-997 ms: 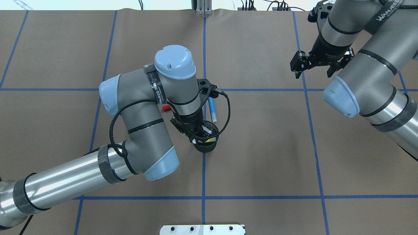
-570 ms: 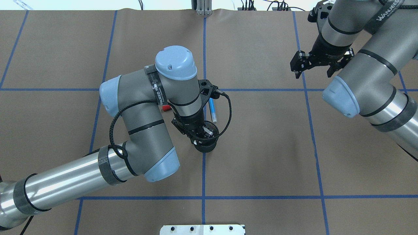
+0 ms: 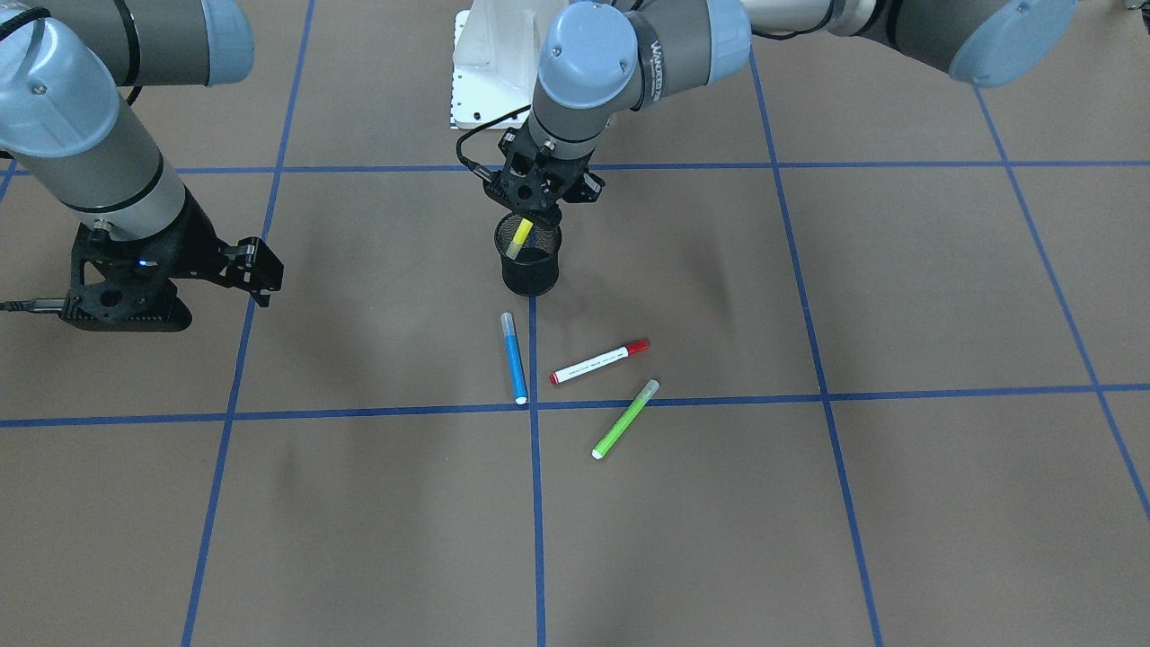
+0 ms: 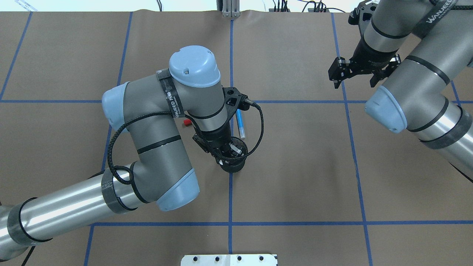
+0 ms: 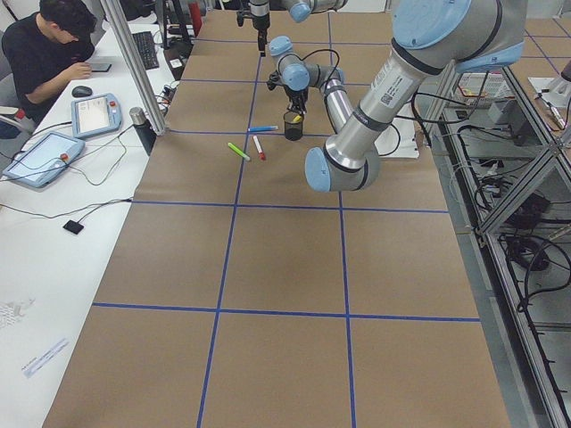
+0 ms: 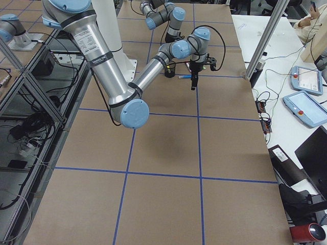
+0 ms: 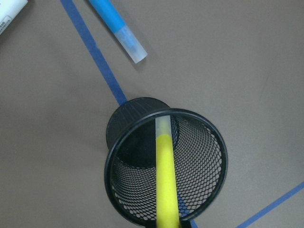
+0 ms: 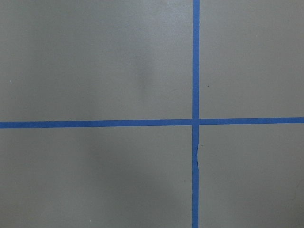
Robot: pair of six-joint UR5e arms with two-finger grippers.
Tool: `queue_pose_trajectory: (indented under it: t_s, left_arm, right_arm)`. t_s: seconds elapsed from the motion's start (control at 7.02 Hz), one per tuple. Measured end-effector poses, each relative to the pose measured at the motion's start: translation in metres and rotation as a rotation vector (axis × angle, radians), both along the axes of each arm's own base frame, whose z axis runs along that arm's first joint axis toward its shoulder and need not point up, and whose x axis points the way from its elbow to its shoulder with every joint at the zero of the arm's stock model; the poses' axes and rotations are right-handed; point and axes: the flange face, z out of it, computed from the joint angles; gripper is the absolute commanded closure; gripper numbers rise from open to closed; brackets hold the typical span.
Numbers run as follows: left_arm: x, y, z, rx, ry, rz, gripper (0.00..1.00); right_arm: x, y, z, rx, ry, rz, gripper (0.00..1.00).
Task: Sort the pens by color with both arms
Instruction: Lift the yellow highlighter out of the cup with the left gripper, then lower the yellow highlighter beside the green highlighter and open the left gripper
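Observation:
A black mesh cup (image 3: pixel 530 267) stands near the table's middle, and a yellow pen (image 3: pixel 519 238) leans inside it. My left gripper (image 3: pixel 539 212) hangs right over the cup, shut on the yellow pen's upper end; in the left wrist view the yellow pen (image 7: pixel 166 180) runs down into the cup (image 7: pixel 216 142). Beyond the cup a blue pen (image 3: pixel 514 358), a white pen with a red cap (image 3: pixel 599 361) and a green pen (image 3: pixel 625 419) lie flat. My right gripper (image 4: pixel 354 77) hovers open and empty over bare table, far to the right.
Blue tape lines divide the brown table into squares. The white pedestal base (image 3: pixel 476 54) sits behind the cup on the robot's side. A person (image 5: pixel 45 45) sits at a side desk with tablets past the table's far edge.
My left arm's elbow and wrist have swung a little to the left and back while the gripper stayed over the cup. The yellow glimpse at the cup's rim no longer shows from overhead. The right arm is still.

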Motion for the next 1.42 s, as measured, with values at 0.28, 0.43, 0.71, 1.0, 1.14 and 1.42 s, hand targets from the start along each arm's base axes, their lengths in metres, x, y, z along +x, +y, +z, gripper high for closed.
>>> queue_pose_trajectory:
  t_s: [0.28,0.43,0.71,1.0,1.14,1.42]
  left_arm:
    - [-0.049,0.007,-0.025,-0.003,0.008,-0.025,0.86]
    - [-0.077,0.005,-0.035,-0.014,0.022,-0.041,0.86]
    - [-0.130,-0.010,-0.036,-0.061,0.037,-0.114,0.88]
    - [-0.175,-0.050,-0.015,-0.125,0.007,-0.242,0.88]
    - [-0.188,-0.076,0.001,-0.145,-0.013,-0.292,0.88]
    - [-0.177,-0.147,0.047,-0.154,-0.013,-0.357,0.88]
  right_arm:
    - [0.000,0.000,0.000,0.001,-0.001,0.000,0.01]
    - [0.000,0.000,0.000,0.001,-0.001,0.000,0.01]
    - [0.000,0.000,0.000,0.001,0.000,0.001,0.01]
    - [0.001,0.000,-0.001,0.006,-0.002,0.003,0.01]
    - [0.001,0.000,-0.003,0.009,-0.002,0.004,0.01]
    - [-0.001,-0.001,-0.009,0.020,-0.002,0.012,0.01]
